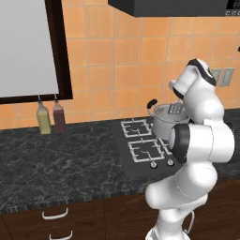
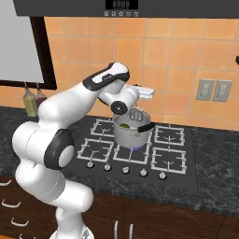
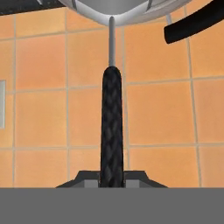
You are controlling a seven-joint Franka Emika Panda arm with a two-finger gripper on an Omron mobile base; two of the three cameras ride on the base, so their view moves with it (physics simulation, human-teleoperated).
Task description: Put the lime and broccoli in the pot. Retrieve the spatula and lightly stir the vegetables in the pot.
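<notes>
The steel pot (image 2: pixel 132 132) stands on the stove's back middle burner, and its black side handle (image 3: pixel 194 24) crosses the top right of the hand view. A yellow-green lime (image 2: pixel 124 125) lies inside the pot. I cannot make out the broccoli in the pot. My gripper (image 3: pixel 112 180) is shut on the black handle of the spatula (image 3: pixel 111 127). The spatula's thin steel shaft runs to the pot's rim. Its slotted silvery head (image 2: pixel 136 113) leans on the pot's far inner side, also visible as the head (image 1: pixel 176 109) in the left base view. My hand hovers just above and behind the pot.
The black stove (image 2: pixel 140 161) has several burners and a row of knobs (image 2: pixel 125 170) along its front. Two bottles (image 1: pixel 50 118) stand at the back left of the dark counter (image 1: pixel 56 159). Orange tile wall and outlets (image 2: pixel 214 90) lie behind, with a range hood overhead.
</notes>
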